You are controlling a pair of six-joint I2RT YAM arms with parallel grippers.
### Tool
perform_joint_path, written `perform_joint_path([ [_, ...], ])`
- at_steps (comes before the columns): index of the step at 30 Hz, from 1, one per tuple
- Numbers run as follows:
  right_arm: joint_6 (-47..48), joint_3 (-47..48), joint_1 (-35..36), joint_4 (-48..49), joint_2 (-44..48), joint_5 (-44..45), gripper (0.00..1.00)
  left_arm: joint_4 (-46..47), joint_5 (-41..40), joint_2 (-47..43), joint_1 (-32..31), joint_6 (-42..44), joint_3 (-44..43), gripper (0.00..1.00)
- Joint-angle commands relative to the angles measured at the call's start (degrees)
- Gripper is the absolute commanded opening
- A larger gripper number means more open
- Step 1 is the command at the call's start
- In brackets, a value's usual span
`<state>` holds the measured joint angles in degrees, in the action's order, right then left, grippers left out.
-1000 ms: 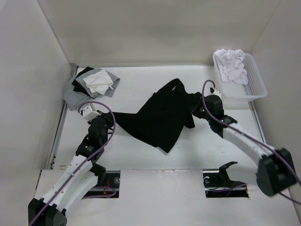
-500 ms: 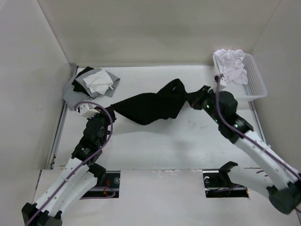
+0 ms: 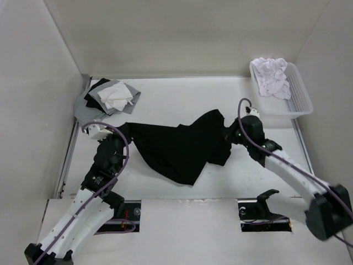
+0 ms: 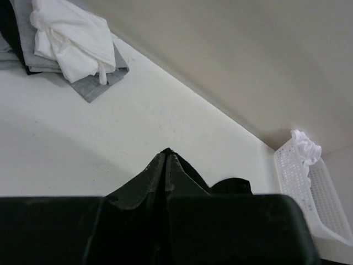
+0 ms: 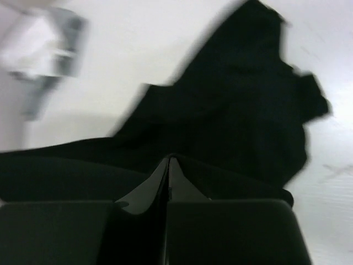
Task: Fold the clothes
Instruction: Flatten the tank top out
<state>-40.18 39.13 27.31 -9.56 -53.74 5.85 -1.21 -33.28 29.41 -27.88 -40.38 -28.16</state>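
Now the left tool (image 3: 126,132) and the right tool (image 3: 228,132) each pinch shut on one end of the black tank top (image 3: 182,152). It droops between them onto the desk (image 3: 165,99). I think this is the spreading step. Next it needs laying flat.

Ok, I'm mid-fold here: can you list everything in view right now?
black tank top: one, black, table centre, hanging rumpled between the two grippers
cloth pile: one stack, grey, black and white, far left corner
basket: one, white, far right corner
white garments: one heap, white, inside the basket
table: one, white, under everything
left gripper: one, black fingers, shut on the tank top's left end
right gripper: one, black fingers, shut on its right end
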Motion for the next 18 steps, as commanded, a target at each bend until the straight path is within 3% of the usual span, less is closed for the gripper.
perform_joint_path([
  [1, -2.00, -0.74, -5.98, 12.08, -13.19, -3.72, 0.00, 1.04, -0.74, 1.00, 1.29, 0.92, 1.09, 0.01],
  [3, -2.44, 3.38, -8.01, 16.93, -23.73, -5.66, 0.00, 1.04, -0.39, 1.96, 1.82, 0.57, 1.88, 0.01],
  [7, -2.00, 20.06, -10.21, 17.56, -43.17, -9.53, 0.00, 0.95, -0.30, 3.02, 1.91, -0.57, 3.72, 0.01],
  [10, -2.27, 32.55, -11.36, 15.98, -51.10, -10.77, 0.01, 0.16, -0.12, 2.76, 1.47, -2.24, 6.09, 0.01],
  [12, -2.01, 39.67, -11.36, 13.80, -53.22, -11.21, 0.08, -1.50, -0.12, 2.76, 1.12, -4.00, 7.24, 0.01],
  [14, 0.09, 41.81, -11.10, 10.89, -51.22, -10.16, 0.24, -3.00, -0.12, 2.41, 0.86, -5.40, 8.21, 0.01],
  [16, 1.86, 37.27, -10.05, 9.74, -46.49, -8.14, 0.35, -3.36, -0.03, 2.23, 0.24, -6.37, 9.26, 0.01],
  [18, 2.48, 28.41, -8.03, 11.66, -40.60, -6.03, 0.38, -2.75, 0.05, 2.76, -0.02, -6.90, 10.14, 0.01],
])
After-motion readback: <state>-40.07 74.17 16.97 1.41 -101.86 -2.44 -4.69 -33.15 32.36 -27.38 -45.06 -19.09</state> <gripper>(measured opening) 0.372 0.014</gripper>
